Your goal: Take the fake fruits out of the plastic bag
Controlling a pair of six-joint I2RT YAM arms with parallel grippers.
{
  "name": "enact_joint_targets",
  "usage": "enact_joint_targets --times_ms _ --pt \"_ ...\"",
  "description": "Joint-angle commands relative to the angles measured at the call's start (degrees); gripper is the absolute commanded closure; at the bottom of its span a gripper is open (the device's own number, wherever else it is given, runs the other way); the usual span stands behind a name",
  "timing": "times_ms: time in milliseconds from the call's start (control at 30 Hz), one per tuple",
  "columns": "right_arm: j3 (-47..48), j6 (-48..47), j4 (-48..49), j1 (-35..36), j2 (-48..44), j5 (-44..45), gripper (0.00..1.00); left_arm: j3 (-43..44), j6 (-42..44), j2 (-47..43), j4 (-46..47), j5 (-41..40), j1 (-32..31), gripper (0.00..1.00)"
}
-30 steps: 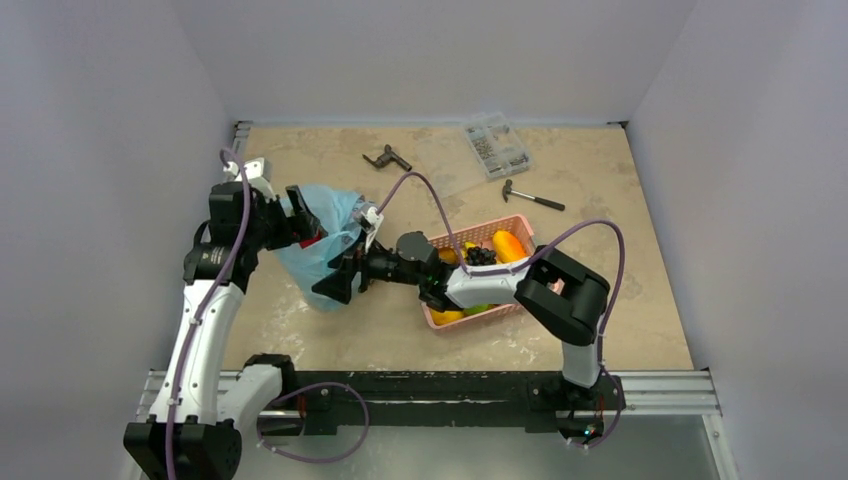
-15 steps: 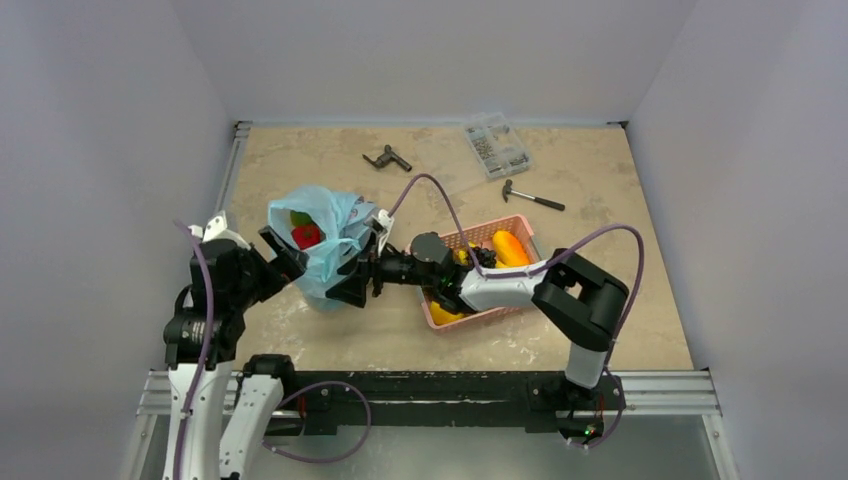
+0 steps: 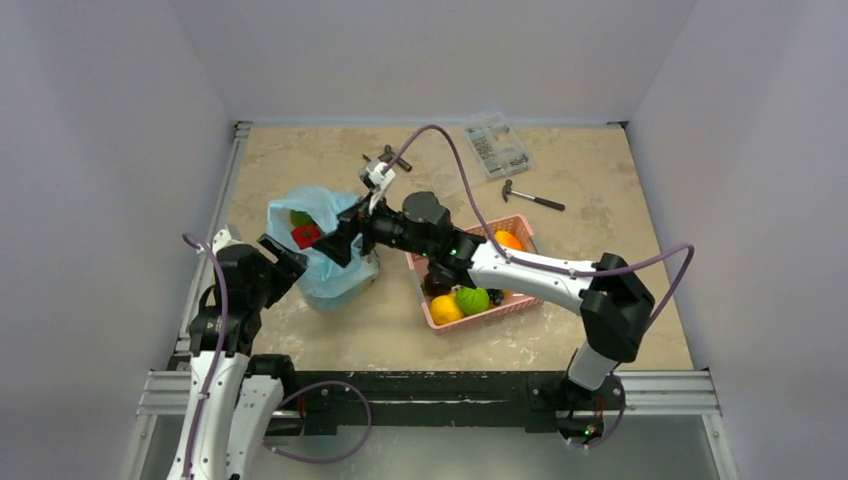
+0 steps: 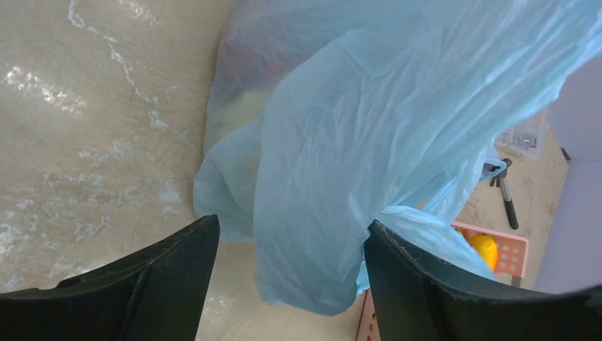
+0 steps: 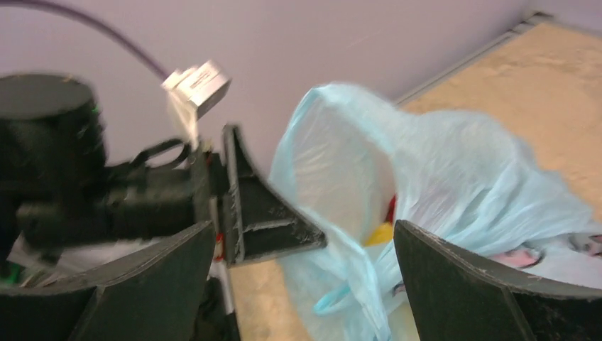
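- Beige marbled surface (image 3: 620,250), walled in grey on three sides, is seen from overhead. The plastic bag (image 3: 325,270) is slumped left of centre, mouth up, and the red fruit (image 3: 305,237) shows inside. A green shape at the fruit's 12 o'clock cannot be identified.
- The left end effector (image 3: 288,258) is placed at the bag's 9 o'clock and the right end effector (image 3: 338,243) at its 3 o'clock, probably so that the mouth can be spread from both sides.
- Bare surface is left at the bag's 12 and 6 o'clock. The pink basket (image 3: 490,312) crowds its 3 o'clock, and the hammer (image 3: 533,197) lies well apart.
- From the left wrist, the left end effector (image 4: 291,229) is seen spread wide, gripping nothing. A loose fold of the bag hangs between its fingers (image 4: 170,277).
- From the right wrist, the right end effector (image 5: 304,229) is likewise wide open and empty, aimed at the bag's rim. Red and yellow slivers are glimpsed inside, and the left end effector is just beside the rim at 9 o'clock.
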Motion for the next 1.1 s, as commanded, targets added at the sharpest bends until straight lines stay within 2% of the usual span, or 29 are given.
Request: enact_joint_targets --times_ms 0,67,167,233,300,433,533,567,600,633,667,767,833,900,967,1067 --pt "13.9 -3.7 -13.5 -0.4 7.9 15.8 0.01 -1.3 1.5 3.6 10.3 -0.9 0.4 0.36" --pt "20.4 -3.9 -17.7 -0.4 12.0 20.0 0.01 -1.6 3.5 4.6 11.8 0.1 0.4 0.47" --pt "27.4 -7.6 -21.9 -0.3 17.8 25.5 0.01 -1.3 7.1 5.4 12.2 1.9 0.4 0.77" --pt "30.1 -10.8 -24.0 -0.2 20.7 29.1 0.01 -0.9 8.8 5.8 11.8 2.2 0.4 0.88" --pt "29.6 -13.8 -23.4 -0.2 22.0 30.7 0.01 0.4 10.6 6.8 9.9 2.9 0.4 0.94" --pt "31.8 -17.1 -25.5 -0.2 24.7 36.4 0.02 3.4 12.8 9.3 6.3 7.1 0.4 0.99" --pt "32.2 -20.9 -23.1 -0.4 26.5 42.9 0.15 4.7 12.3 9.7 3.4 8.7 0.4 1.00" --pt "31.8 -22.8 -21.2 -0.6 26.5 44.9 0.28 5.9 11.5 9.9 0.7 7.4 0.4 1.00" --pt "31.6 -23.7 -19.4 -1.1 26.2 46.2 0.49 7.4 10.6 10.2 -2.8 5.6 0.4 1.00" --pt "31.8 -23.8 -18.5 -1.9 25.8 46.6 0.63 8.9 9.8 10.3 -5.8 3.6 0.4 1.00" --pt "32.2 -23.9 -18.0 -2.9 25.1 45.8 0.71 10.1 9.2 10.2 -8.3 2.1 0.4 1.00" --pt "34.2 -25.9 -16.1 -6.0 24.1 38.4 0.71 11.3 8.7 7.6 -11.3 -1.5 0.4 1.00" --pt "36.4 -27.5 -15.2 -7.8 25.1 34.5 0.76 12.5 9.6 6.3 -12.1 -3.6 0.4 1.00" --pt "37.2 -33.2 -11.6 -8.0 26.3 37.3 0.82 14.8 12.3 6.1 -12.9 -6.1 0.4 1.00" --pt "37.7 -37.8 -6.5 -8.1 27.7 38.5 0.83 16.8 16.4 6.8 -13.1 -6.8 0.4 1.00" --pt "44.3 -39.6 -8.9 -8.8 30.8 34.8 0.88 17.8 20.5 8.5 -13.6 -4.6 0.4 1.00"
